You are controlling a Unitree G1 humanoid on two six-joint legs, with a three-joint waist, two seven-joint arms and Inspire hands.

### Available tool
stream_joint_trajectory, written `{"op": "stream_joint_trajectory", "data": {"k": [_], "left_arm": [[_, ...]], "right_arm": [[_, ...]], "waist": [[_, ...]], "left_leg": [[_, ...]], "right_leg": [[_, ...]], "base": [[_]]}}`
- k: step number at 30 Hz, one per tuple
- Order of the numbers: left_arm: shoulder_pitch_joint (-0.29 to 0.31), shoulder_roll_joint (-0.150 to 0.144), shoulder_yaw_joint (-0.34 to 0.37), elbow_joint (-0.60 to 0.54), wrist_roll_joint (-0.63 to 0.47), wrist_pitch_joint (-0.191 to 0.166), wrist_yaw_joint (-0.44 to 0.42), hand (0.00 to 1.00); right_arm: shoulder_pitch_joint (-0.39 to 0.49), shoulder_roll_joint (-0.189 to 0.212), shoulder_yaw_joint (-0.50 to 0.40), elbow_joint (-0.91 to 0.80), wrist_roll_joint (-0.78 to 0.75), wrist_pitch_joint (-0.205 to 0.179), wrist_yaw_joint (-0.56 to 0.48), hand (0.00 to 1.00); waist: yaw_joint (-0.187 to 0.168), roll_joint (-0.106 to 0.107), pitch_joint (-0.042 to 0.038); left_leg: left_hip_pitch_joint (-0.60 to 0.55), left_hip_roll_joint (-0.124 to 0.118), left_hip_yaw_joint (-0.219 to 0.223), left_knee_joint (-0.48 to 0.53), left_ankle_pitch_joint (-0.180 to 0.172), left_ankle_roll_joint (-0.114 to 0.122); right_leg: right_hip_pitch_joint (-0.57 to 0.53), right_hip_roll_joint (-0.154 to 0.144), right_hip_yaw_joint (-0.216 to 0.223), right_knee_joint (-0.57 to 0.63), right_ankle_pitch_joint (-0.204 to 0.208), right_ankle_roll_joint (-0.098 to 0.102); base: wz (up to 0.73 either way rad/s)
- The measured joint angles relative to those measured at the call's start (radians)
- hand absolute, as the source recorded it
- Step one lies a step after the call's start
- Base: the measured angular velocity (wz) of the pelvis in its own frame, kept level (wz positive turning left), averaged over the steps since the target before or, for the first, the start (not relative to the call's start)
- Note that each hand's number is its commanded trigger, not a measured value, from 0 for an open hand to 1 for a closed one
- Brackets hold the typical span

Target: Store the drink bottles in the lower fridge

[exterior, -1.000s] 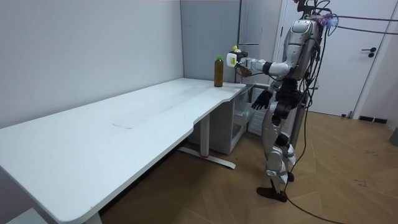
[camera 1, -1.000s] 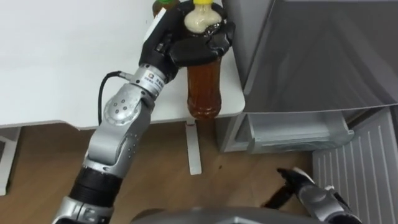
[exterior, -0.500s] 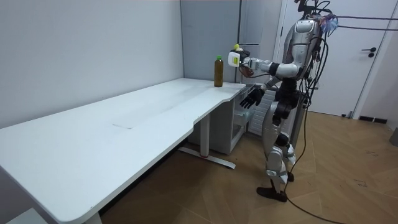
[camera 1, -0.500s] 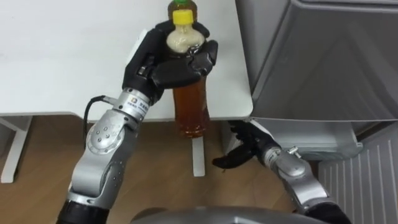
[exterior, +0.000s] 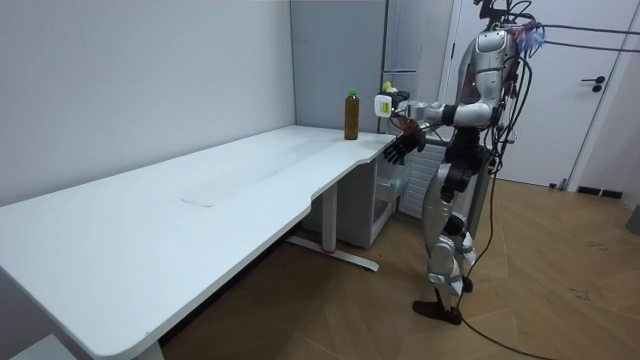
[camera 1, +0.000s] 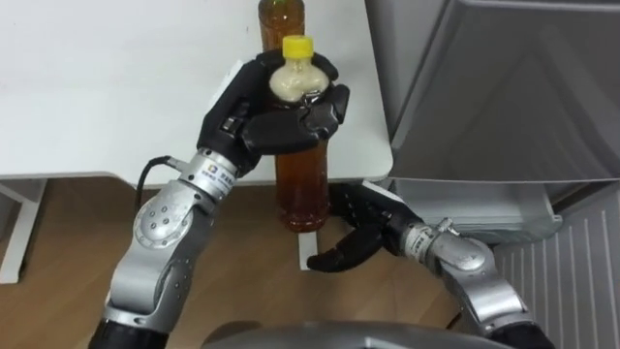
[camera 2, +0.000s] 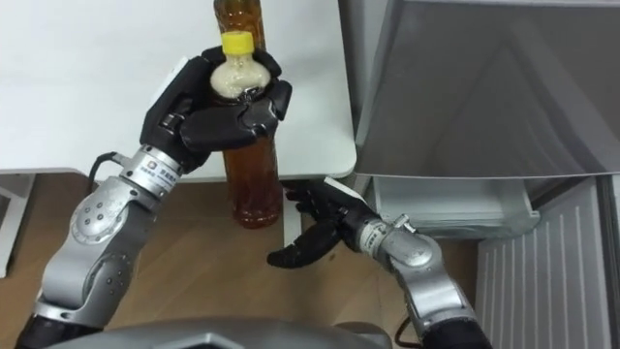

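The left hand (camera 1: 276, 121) is clenched around the neck of a yellow-capped bottle (camera 1: 302, 189) of amber drink, holding it in the air just off the table's (camera 1: 97, 97) near corner. The right hand (camera 1: 358, 233) is spread and empty below that corner, near the bottle's base. A second bottle (camera 1: 281, 15) stands on the table. Gripped only up top, the held bottle could swing, slip or knock the table's edge
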Motion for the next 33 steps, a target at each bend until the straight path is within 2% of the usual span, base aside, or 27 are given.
{"op": "stream_joint_trajectory", "data": {"k": [6,9,13,17,21,26,33], "left_arm": [[0.001,0.007,-0.027,0.011,0.000,0.000,-0.044,1.00],[0.001,0.022,-0.048,0.025,0.000,0.002,-0.068,1.00],[0.001,0.024,-0.062,0.039,-0.019,0.016,-0.084,1.00],[0.001,0.025,-0.062,0.051,-0.030,0.017,-0.096,1.00],[0.001,0.025,-0.061,0.066,-0.042,0.022,-0.104,1.00],[0.001,0.027,-0.065,0.095,-0.041,0.022,-0.132,1.00],[0.001,0.068,-0.076,0.103,-0.042,0.023,-0.169,1.00]], "right_arm": [[0.005,-0.025,0.033,-0.059,0.060,0.020,0.118,0.00],[0.005,-0.028,0.052,-0.063,0.062,0.023,0.163,0.00],[0.007,-0.045,0.075,-0.062,0.088,0.061,0.225,0.00],[0.009,-0.061,0.087,-0.062,0.138,0.077,0.240,0.00],[0.010,-0.082,0.087,-0.063,0.181,0.091,0.260,0.00],[0.010,-0.086,0.088,-0.064,0.227,0.108,0.282,0.00],[0.012,-0.090,0.091,-0.106,0.330,0.108,0.332,0.00]], "waist": [[0.002,-0.002,-0.0008],[0.009,-0.008,-0.0025],[0.028,-0.019,-0.0027],[0.049,-0.023,-0.0015],[0.055,-0.027,-0.0007],[0.055,-0.027,-0.0004],[0.052,-0.025,0.0002]], "left_leg": [[-0.007,0.001,-0.003,0.006,0.000,0.000],[-0.011,0.002,-0.002,0.008,0.000,0.000],[-0.019,0.004,0.000,0.017,-0.001,0.001],[-0.033,0.006,-0.001,0.026,-0.001,0.002],[-0.063,0.008,-0.002,0.044,-0.003,0.004],[-0.070,0.009,-0.001,0.059,-0.005,0.008],[-0.068,0.009,-0.009,0.056,-0.006,0.008]], "right_leg": [[0.002,0.000,-0.005,0.003,0.000,0.000],[-0.003,0.000,-0.003,0.008,0.000,0.000],[-0.014,0.000,-0.001,0.018,0.000,0.000],[-0.026,0.001,-0.001,0.026,0.000,0.000],[-0.053,0.001,-0.003,0.044,0.000,0.000],[-0.057,0.000,-0.003,0.052,0.000,0.000],[-0.053,0.000,-0.001,0.054,0.000,-0.001]], "base": [[0.01],[-0.01],[-0.02],[0.00],[0.00],[0.00],[0.00]]}}
